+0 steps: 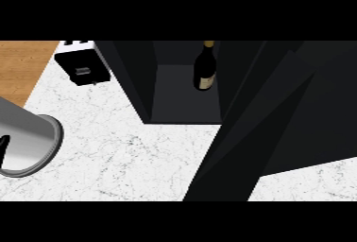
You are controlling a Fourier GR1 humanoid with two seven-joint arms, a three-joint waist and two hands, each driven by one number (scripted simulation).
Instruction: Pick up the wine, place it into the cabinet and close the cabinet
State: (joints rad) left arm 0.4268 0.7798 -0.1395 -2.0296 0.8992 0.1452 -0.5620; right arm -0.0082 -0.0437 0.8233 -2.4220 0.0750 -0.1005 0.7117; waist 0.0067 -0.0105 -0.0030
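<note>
A white marble-patterned countertop with grey veining (pixel 132 156) is filling most of the head view, running from the left edge across to the lower right corner. A strip of brown wooden surface (pixel 21 66) is showing beyond it at the upper left.

A tall, dark, box-shaped cabinet (pixel 140 80) is standing on the counter at the upper middle, its front open so that the grey floor inside is showing. Its large dark door (pixel 279 118) is swinging out wide to the right and is reaching down toward the lower edge of the view, covering much of the counter on that side.

A grey cylindrical metal container (pixel 28 142) is standing on the counter at the left edge. The left hand (pixel 4 144) is not showing, so I cannot tell whether its fingers are apart or together. The right hand is not appearing anywhere.

A small black-and-white toaster-like appliance (pixel 83 66) is sitting on the counter just left of the cabinet, near the wooden strip.

The dark glass wine bottle with a pale label and gold cap (pixel 204 66) is standing upright inside the cabinet, toward the right side of the compartment, with no hand touching it.
</note>
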